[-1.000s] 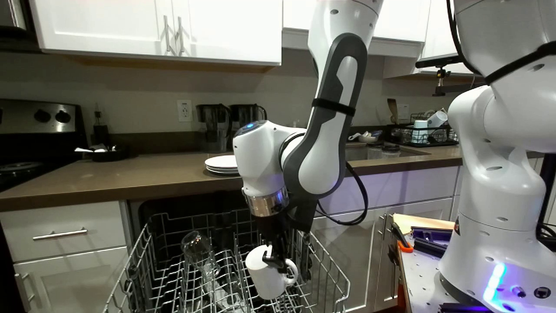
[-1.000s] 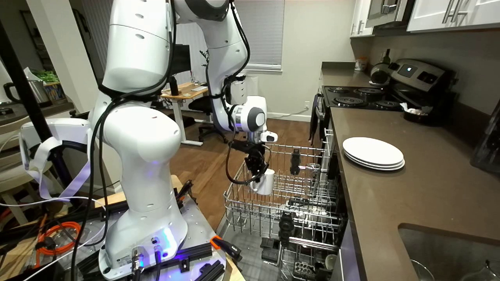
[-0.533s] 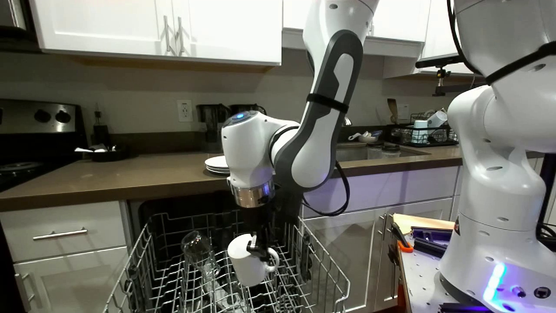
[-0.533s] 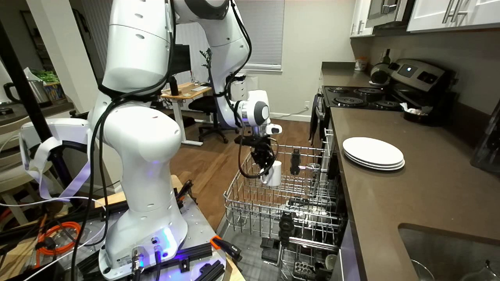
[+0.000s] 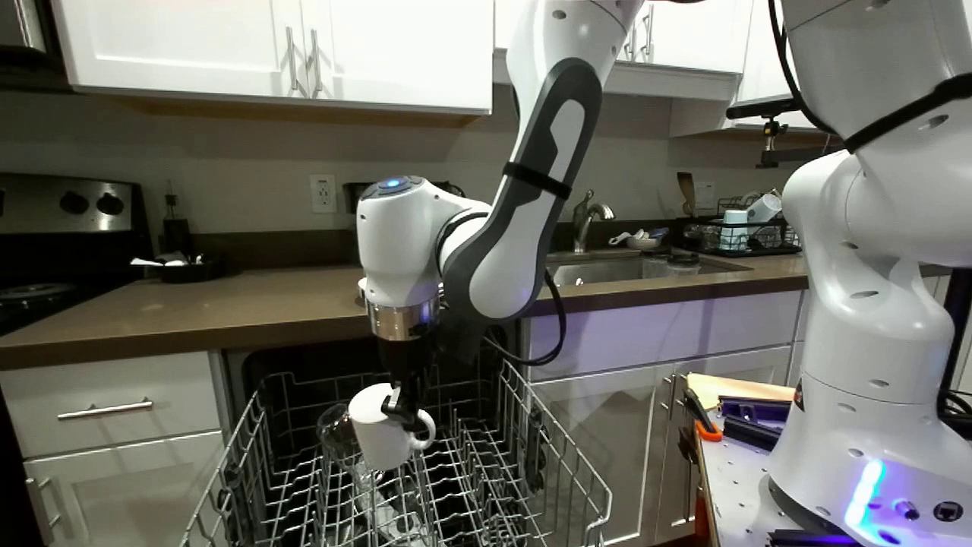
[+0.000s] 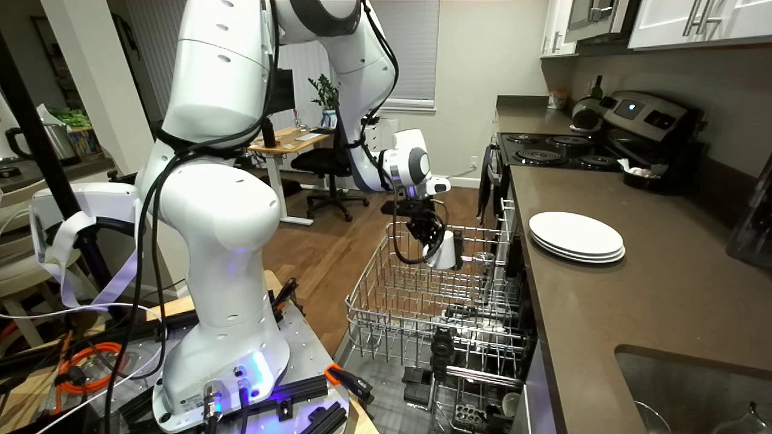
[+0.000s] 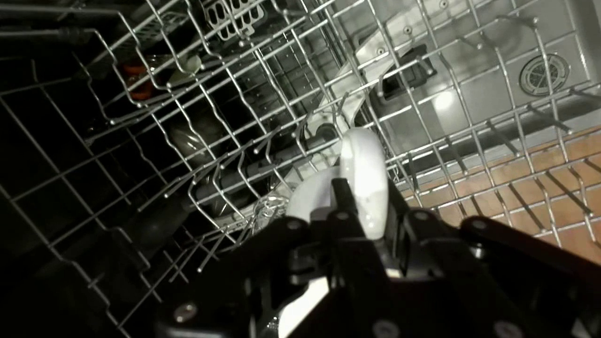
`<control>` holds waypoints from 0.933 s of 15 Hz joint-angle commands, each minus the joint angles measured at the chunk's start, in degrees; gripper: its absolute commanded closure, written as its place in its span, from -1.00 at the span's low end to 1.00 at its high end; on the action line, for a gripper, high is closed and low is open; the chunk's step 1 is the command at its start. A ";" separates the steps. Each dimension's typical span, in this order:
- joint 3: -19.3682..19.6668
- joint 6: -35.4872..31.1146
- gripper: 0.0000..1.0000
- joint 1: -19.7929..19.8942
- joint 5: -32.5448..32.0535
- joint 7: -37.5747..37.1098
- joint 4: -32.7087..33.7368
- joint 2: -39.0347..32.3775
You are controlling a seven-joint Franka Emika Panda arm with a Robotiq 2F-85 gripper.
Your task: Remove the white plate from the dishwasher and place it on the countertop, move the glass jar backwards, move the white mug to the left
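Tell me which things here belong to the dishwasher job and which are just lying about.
Part of the job:
white mug, in the gripper
glass jar
dishwasher
countertop
white plate, presumably one of those stacked

Just lying about:
orange cable
black dish rack
orange-tipped black tool
office chair

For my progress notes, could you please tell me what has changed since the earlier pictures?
The gripper carried the mug left and up in an exterior view, now partly hiding the glass; nothing was newly gripped or released. The glass and plates stayed put.
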State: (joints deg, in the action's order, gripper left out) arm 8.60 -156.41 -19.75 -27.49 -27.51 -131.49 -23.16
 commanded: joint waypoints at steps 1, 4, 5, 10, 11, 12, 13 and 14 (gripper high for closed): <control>1.41 -3.80 0.91 -0.05 -0.90 0.13 4.94 -4.49; 2.48 -6.11 0.91 -0.29 0.45 1.01 8.15 -7.96; 2.55 -6.68 0.91 -0.19 1.11 1.58 9.11 -8.94; 2.65 -8.76 0.91 0.08 3.60 3.49 13.76 -12.87; 2.49 -8.73 0.91 0.13 4.20 3.90 14.64 -13.53; 2.18 -8.73 0.91 0.39 5.08 4.55 15.52 -14.14; 2.00 -8.75 0.91 0.54 5.91 5.14 16.18 -14.62; 1.96 -8.72 0.91 0.54 6.59 5.63 16.82 -15.08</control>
State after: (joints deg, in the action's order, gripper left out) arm 10.91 -163.99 -19.76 -23.82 -25.38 -117.26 -36.73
